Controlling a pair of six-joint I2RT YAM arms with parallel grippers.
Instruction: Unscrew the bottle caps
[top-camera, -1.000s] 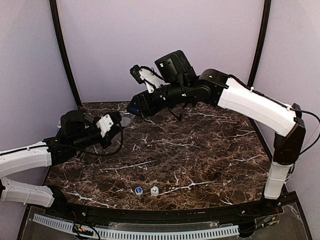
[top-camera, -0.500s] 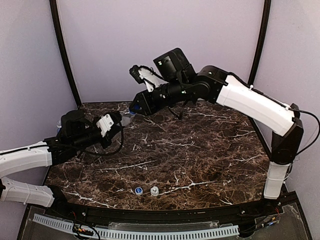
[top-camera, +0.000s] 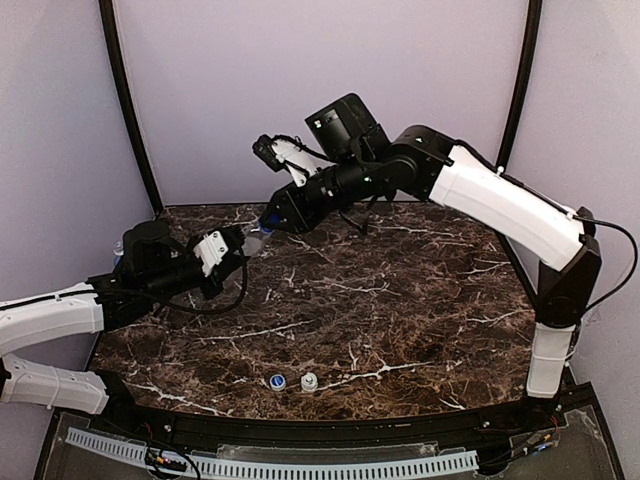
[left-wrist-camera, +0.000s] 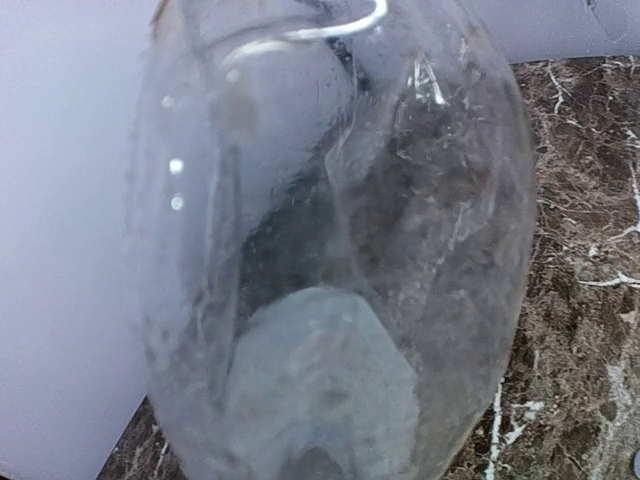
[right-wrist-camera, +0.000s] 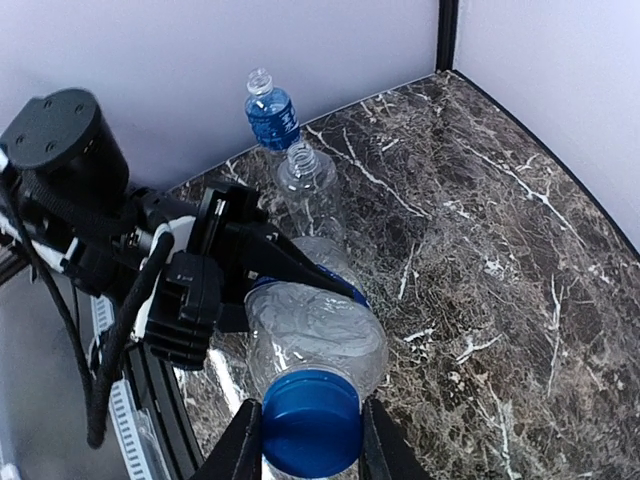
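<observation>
Right pincer (right-wrist-camera: 308, 440) grips the blue cap (right-wrist-camera: 310, 420); left pincer (right-wrist-camera: 300, 275) holds the bottle (right-wrist-camera: 318, 335)

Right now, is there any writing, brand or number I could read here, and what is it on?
Nothing legible in any view.
Blue label on the far bottle: print too blurred to read.
On the held bottle and its blue cap: no lettering shows.

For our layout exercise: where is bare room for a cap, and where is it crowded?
Bare: table middle and right, between loose caps and right arm. Crowded: far left: left gripper, right gripper, held bottle, two open bottles.
</observation>
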